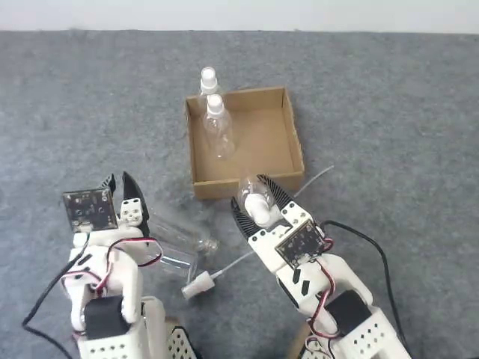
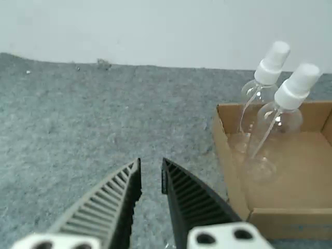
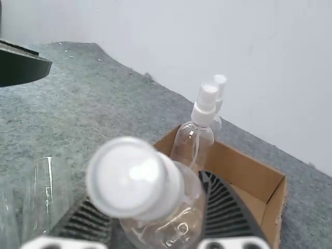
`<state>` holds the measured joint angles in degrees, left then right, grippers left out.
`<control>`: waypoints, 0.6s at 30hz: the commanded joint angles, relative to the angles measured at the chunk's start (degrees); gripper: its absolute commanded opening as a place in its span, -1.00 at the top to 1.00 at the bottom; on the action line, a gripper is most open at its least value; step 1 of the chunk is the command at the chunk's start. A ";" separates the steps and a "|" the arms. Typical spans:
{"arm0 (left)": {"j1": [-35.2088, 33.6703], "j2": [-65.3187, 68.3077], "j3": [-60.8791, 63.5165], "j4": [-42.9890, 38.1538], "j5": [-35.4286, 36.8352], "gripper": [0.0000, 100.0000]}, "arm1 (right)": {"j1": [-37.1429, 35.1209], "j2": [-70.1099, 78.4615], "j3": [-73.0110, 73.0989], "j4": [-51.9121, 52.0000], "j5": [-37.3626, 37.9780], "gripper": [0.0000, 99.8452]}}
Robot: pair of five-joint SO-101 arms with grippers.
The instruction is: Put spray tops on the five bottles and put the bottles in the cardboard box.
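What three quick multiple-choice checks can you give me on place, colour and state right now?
1. The loose spray top lies: A in a gripper; B on the mat between the arms; C atop a bottle.
2. The spray tops are: A white; B black; C red.
3. The right gripper is: A open and empty; B shut on a loose top; C shut on a capped bottle.
B, it rests on the grey mat; A, every top shows white; C, its fingers clamp the bottle.

High cam looks down; both wrist cams, low, share cardboard box (image 1: 297,142).
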<state>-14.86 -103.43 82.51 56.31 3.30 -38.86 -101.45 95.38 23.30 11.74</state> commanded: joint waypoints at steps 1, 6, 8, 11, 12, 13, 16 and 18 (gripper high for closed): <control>-1.14 -0.88 0.48 -0.18 0.53 0.88 | 2.07 -2.51 0.97 0.13 0.97 0.99; -1.14 -0.88 2.07 -1.14 0.53 0.88 | 2.59 -2.51 -0.09 0.04 0.97 0.99; -1.23 -0.88 3.47 -3.60 0.53 0.88 | 2.68 -2.15 -1.41 0.13 0.97 0.99; -1.23 -0.88 4.79 -6.24 0.53 0.88 | 3.03 -1.98 -5.27 3.56 0.97 0.98; -1.23 -0.88 5.05 -6.51 0.53 0.88 | 3.12 -1.98 -6.86 4.97 0.97 0.98; -1.23 -0.88 5.05 -6.51 0.44 0.88 | 3.12 -1.98 -8.44 6.11 0.97 0.98; -1.23 -0.88 5.05 -6.42 0.35 0.88 | 2.95 -1.89 -12.04 7.87 0.97 0.98; -1.23 -0.88 5.05 -6.42 0.26 0.88 | 2.95 -1.89 -13.54 7.78 0.97 0.98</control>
<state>-15.74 -103.43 88.31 51.91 3.30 -36.40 -101.54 88.00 30.86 11.82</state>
